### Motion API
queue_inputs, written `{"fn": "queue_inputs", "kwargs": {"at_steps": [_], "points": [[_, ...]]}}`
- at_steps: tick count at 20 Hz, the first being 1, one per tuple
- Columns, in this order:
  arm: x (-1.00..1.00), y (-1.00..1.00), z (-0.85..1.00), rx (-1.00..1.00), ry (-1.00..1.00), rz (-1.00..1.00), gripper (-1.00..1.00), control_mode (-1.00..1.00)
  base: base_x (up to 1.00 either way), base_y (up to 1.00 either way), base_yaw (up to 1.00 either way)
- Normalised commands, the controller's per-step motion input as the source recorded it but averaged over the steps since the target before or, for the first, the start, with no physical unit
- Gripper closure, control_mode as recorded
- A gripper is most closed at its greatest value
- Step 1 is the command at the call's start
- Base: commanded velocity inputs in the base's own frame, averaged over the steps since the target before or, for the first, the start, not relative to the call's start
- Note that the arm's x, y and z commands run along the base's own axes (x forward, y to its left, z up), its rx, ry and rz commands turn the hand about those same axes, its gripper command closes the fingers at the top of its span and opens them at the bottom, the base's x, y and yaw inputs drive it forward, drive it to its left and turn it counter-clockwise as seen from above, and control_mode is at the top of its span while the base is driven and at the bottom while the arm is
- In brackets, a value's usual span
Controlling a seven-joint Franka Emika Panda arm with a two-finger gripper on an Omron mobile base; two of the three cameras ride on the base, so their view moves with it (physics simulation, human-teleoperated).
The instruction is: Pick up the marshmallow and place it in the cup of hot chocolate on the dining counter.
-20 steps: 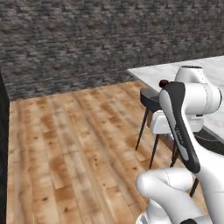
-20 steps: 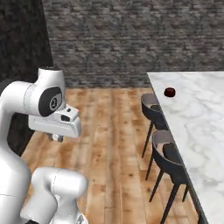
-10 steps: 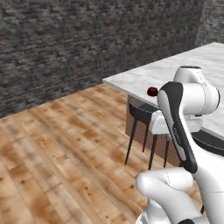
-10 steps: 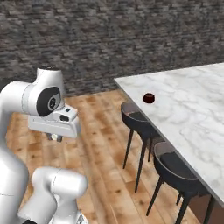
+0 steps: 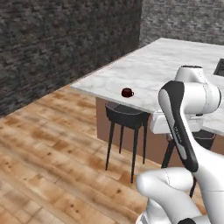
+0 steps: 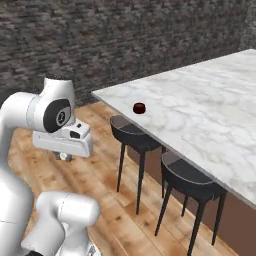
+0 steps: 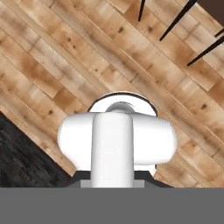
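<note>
- The white robot arm's claw (image 6: 64, 157) hangs low on the left, pressed together. It seems to pinch a tiny whitish marshmallow (image 6: 64, 155).
- So the pick-up looks done. The drop is not done yet.
- The small round dark maroon mug (image 6: 139, 108) sits well apart, near the corner of the white marble dining counter (image 6: 210, 115).
- Black stools (image 6: 132, 135) stand under the counter's edge.
- The floor is brown wood planks (image 5: 43, 144). The wall is dark grey stone (image 6: 125, 35).

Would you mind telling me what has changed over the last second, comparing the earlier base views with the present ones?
The base has driven and turned: the whole scene has shifted in both base views, so the dining counter and the cup of hot chocolate now appear further left. The cup itself stayed near the counter's edge above the stools. The arm kept its tucked pose throughout.
</note>
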Motion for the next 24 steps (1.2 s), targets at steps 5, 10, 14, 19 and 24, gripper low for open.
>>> {"fn": "queue_inputs", "kwargs": {"at_steps": [5, 10, 14, 19, 24], "points": [[0.0, 0.0, 0.0, 0.0, 0.0, 0.0, 1.0, 1.0, 0.32, 0.97, -0.47], [0.0, 0.0, 0.0, 0.0, 0.0, 0.0, 1.0, 1.0, 0.49, 0.95, -0.46], [0.0, 0.0, 0.0, 0.0, 0.0, 0.0, 1.0, 1.0, 0.6, 0.49, -0.44], [0.0, 0.0, 0.0, 0.0, 0.0, 0.0, 1.0, 1.0, 0.32, 0.12, -0.36], [0.0, 0.0, 0.0, 0.0, 0.0, 0.0, 1.0, 1.0, 0.19, 0.1, -0.26]]}}
